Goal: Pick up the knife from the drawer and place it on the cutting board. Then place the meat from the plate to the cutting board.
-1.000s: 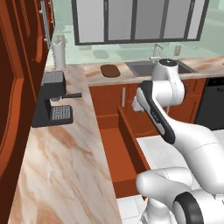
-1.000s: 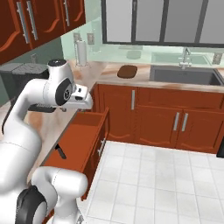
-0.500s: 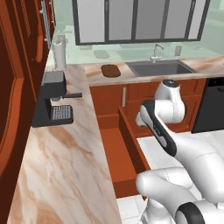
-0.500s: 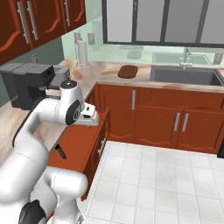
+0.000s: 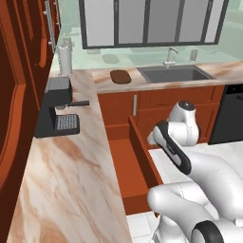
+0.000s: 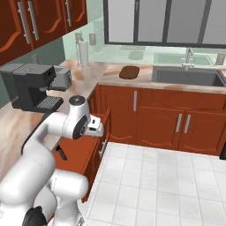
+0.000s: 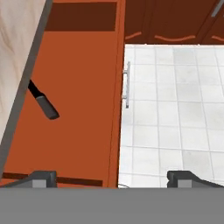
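Since the earlier frames the arm has swung down from table height and now hangs low over the open drawer (image 7: 78, 109). The tool (image 7: 111, 177) looks down into it with its jaws spread wide and nothing between them.

The knife (image 7: 43, 100) lies in the drawer near the side under the table (image 5: 61, 180); its handle end shows, while the blade runs beneath the table edge. Note that the tool is centred over the drawer's front panel and its silver handle (image 7: 127, 85), not over the knife.

You should shift the tool sideways toward the knife, turn the jaws across the handle, then lower and close on it. The cutting board (image 6: 129, 72) waits on the table beside the sink (image 6: 187, 76).
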Controlling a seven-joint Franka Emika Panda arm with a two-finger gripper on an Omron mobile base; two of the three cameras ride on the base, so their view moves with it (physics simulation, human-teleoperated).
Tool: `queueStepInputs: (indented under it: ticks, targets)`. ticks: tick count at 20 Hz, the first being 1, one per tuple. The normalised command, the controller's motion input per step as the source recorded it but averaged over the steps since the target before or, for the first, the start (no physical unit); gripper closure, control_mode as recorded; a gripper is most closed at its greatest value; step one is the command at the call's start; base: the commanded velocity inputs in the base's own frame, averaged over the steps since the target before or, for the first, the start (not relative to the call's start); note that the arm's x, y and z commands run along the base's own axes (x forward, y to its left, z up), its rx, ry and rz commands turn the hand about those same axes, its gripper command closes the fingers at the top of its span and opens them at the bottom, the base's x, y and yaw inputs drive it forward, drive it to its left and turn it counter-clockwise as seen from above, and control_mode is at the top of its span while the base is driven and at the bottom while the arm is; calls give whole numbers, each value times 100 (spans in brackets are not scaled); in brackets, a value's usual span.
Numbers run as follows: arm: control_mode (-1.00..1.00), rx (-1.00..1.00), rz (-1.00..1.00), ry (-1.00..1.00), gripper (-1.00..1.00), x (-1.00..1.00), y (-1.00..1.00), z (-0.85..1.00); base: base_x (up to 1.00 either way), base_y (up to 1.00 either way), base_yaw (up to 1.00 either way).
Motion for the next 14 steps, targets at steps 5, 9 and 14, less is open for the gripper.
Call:
queueStepInputs:
  ticks: [5,9,14]
  targets:
    - [-100,-3,0,6,-100,37,2,-19,0,0,0]
    - [-100,-4,0,13,-100,45,1,-19,0,0,0]
    - [-100,0,0,10,-100,30,0,-25,0,0,0]
